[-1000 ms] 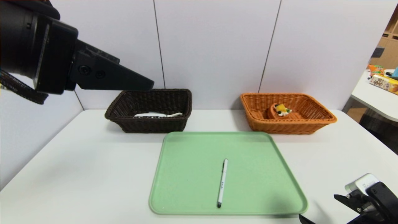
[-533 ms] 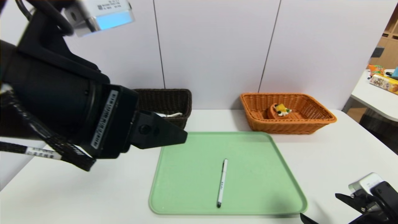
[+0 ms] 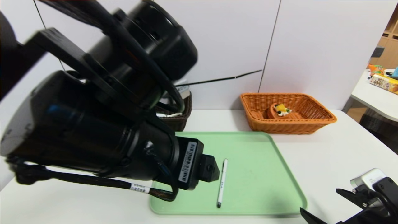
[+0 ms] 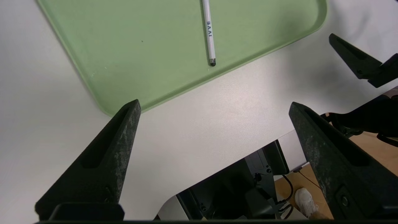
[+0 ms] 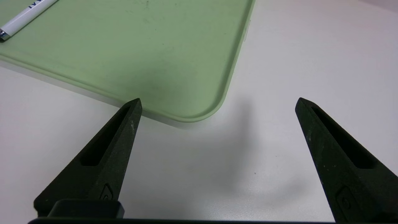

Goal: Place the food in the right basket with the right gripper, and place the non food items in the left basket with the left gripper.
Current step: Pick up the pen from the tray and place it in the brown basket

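Note:
The slim white pen (image 3: 222,183) lies on the pale green tray (image 3: 258,174); the left wrist view shows it as well (image 4: 209,34). My left arm (image 3: 108,140) hangs low over the tray's left part, its wrist just left of the pen. The left gripper (image 4: 214,102) is open and empty above the tray's near corner and the bare table. The food, a toy tart (image 3: 279,110), sits in the right basket (image 3: 287,126). The arm hides most of the left basket (image 3: 182,119); a white item (image 3: 169,115) shows inside. The right gripper (image 5: 218,99) rests open and empty off the tray's near right corner.
A side table (image 3: 373,96) with boxes stands at the far right. In the left wrist view the table's front edge (image 4: 236,155) crosses below the fingers, with the robot's base under it. White wall panels close off the back.
My left arm has swung down from above the left basket to just left of the pen, over the tray. The right gripper has hardly moved.

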`<action>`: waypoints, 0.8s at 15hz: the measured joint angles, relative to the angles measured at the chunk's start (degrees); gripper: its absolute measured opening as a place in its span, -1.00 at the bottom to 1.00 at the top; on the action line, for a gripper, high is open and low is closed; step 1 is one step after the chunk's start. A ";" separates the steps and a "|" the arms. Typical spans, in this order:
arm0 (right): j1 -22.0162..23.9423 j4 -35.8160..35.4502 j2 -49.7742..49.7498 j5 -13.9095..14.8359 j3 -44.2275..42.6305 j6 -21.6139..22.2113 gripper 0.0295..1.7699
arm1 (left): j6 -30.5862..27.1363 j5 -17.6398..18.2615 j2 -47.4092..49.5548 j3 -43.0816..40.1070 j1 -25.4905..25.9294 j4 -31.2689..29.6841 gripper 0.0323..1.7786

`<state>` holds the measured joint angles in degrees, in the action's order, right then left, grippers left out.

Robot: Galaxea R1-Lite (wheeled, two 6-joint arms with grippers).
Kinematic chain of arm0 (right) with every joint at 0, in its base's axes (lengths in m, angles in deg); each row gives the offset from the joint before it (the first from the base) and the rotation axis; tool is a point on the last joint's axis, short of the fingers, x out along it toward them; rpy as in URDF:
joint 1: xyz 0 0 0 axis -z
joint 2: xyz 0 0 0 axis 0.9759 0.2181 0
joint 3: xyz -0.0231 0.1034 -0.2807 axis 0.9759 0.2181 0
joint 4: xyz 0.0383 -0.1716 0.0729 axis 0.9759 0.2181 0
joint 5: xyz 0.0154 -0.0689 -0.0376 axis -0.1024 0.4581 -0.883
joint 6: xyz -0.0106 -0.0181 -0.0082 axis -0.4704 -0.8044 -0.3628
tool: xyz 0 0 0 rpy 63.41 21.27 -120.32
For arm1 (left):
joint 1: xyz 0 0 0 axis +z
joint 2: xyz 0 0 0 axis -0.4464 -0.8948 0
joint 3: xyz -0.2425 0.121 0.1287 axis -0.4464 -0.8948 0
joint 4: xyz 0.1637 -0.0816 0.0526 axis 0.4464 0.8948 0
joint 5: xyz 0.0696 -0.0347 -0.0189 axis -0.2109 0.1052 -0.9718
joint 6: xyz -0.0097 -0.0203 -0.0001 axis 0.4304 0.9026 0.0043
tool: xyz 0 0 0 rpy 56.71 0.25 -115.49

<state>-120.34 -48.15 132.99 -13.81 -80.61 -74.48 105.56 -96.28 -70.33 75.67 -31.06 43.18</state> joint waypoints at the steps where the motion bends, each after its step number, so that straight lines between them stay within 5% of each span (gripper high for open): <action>1: 0.05 -0.09 -0.24 0.00 -0.05 -0.05 0.92 | 0.41 0.68 -1.29 -0.15 -0.02 -0.05 0.90; 12: 0.16 0.52 -3.34 0.11 0.12 -2.04 0.92 | 2.84 2.47 -13.64 -4.06 -0.52 -7.59 0.90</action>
<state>-120.18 -47.62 129.65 -13.70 -80.49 -76.51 108.40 -93.80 -83.97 71.61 -31.59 35.59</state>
